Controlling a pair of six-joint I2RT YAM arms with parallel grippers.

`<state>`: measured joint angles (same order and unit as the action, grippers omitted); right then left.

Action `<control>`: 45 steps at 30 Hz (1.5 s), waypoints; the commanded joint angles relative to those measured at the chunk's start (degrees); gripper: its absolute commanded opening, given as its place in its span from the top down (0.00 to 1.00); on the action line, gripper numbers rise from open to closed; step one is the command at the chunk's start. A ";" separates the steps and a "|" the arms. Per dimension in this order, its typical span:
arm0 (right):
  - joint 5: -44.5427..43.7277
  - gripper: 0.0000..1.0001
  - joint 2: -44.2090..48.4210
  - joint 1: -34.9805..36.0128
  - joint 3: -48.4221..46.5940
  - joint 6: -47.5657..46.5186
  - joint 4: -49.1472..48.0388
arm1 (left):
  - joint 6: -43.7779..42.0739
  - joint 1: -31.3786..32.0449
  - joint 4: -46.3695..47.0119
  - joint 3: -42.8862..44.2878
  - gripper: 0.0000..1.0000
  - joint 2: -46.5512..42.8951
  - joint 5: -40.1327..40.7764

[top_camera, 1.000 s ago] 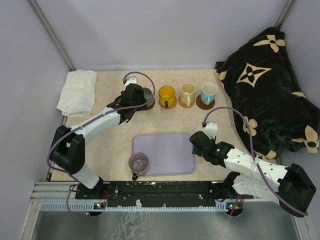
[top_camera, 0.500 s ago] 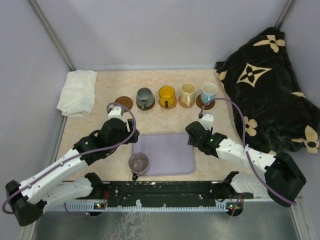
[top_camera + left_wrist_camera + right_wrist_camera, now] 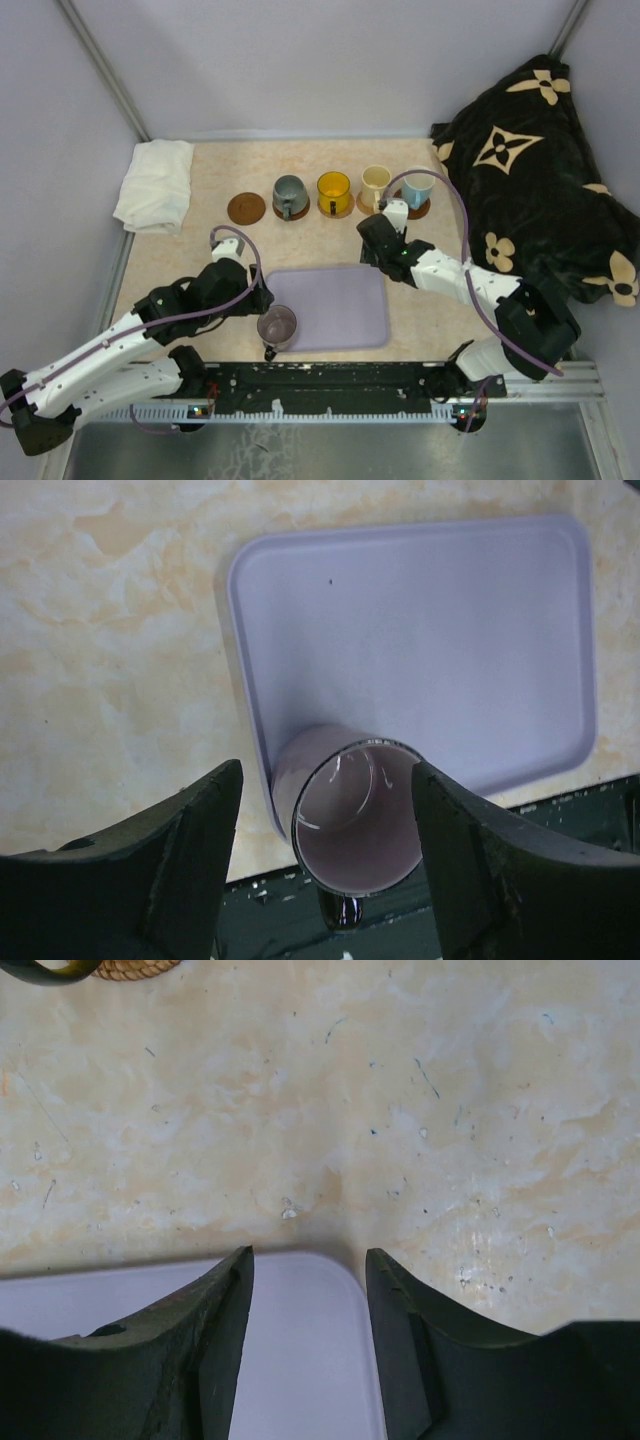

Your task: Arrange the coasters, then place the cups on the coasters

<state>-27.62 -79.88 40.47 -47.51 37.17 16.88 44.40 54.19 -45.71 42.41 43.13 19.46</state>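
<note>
- mauve cup on near-left corner of tray; the only one left to place; left gripper spread above it, no grip yet
- right gripper spread, empty, over tray's far-right corner
- empty coaster at left end of far row; looks like its target
- four cups sit on coasters; done

Tabletop cream-beige, marbled with orange veins. Tray plain lavender. Mauve-purple cup at its 7 o'clock, paler glossy inside. Toward 12 o'clock: bare coaster brown, grey-green cup, orange-yellow cup, cream cup, light blue cup with white inside. Cloth at 10 o'clock plain white. Blanket at 2 o'clock black, cream flower motifs. Arms white, black joints, purple cables.
</note>
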 commanded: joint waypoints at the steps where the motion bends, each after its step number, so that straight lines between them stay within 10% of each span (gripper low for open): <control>1: 0.71 0.51 -2.23 -1.12 -4.17 -1.85 -2.76 | 2.35 1.80 -4.53 1.72 0.26 0.79 -5.95; 26: 3.29 0.52 -7.00 -1.77 -4.87 -2.33 -5.34 | 14.34 23.24 -11.23 0.65 0.21 6.33 -7.07; 45: 4.68 0.52 -5.17 -1.80 -3.04 -2.44 -6.63 | 15.77 23.94 -5.15 -5.25 0.28 7.63 2.90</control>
<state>-22.79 -87.02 39.24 -50.28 35.07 12.78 59.40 77.76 -53.43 37.52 51.03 18.13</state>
